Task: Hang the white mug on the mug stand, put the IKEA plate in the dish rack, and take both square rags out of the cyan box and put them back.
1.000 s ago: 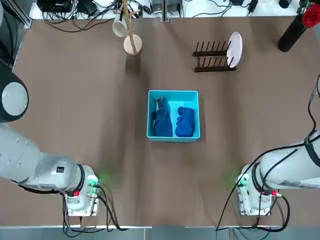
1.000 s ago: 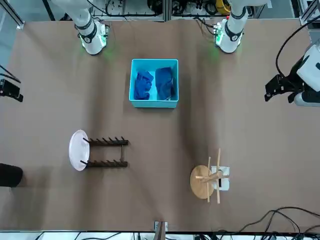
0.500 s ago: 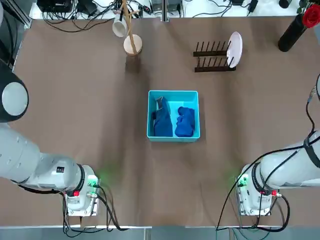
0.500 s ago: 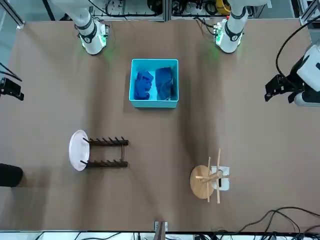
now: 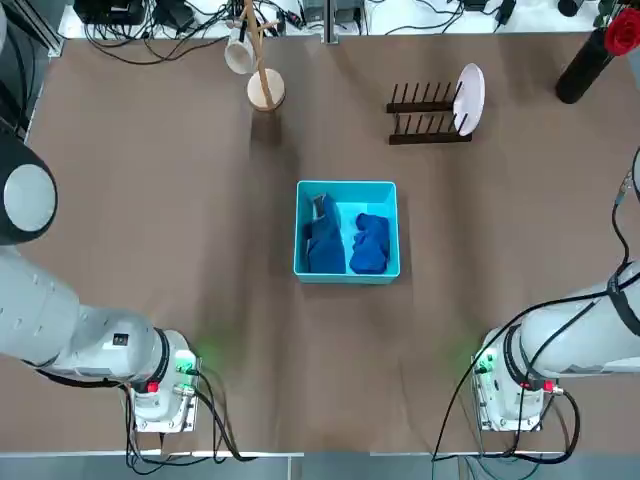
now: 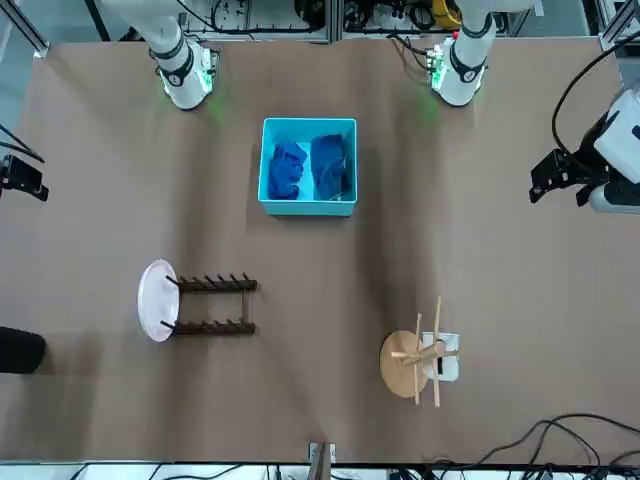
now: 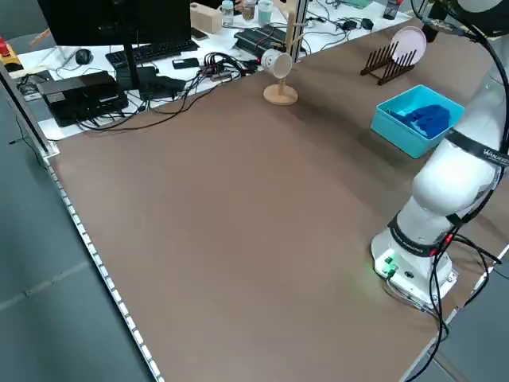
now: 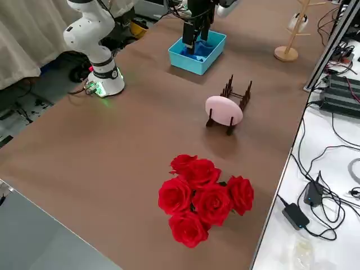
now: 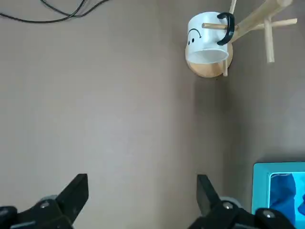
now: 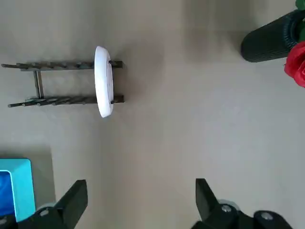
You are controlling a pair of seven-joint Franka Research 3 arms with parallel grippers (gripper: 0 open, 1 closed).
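Dish rack (image 10: 62, 100) is propping our white plate (image 10: 103, 81) upright at its end; mug stand (image 9: 267, 10) is carrying our white mug (image 9: 205, 45) by its handle. Both blue rags (image 5: 326, 240) are lying in the cyan box (image 5: 347, 281), probably returned. We're holding left gripper (image 9: 143, 180) and right gripper (image 10: 141, 183) open, empty, either side, seemingly finished.

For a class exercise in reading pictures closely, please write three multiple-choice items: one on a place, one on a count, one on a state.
1. Where is the white plate?
A) in the cyan box
B) in the dark rack
C) on the mug stand

2. How many blue rags are there?
A) one
B) three
C) two

3. How is the left pincer?
A) open
B) shut
C) gripping a rag

Key:
1 B: the plate stands upright at one end of the rack.
2 C: two rags lie in the box.
3 A: the left pincer shows its fingers wide apart.
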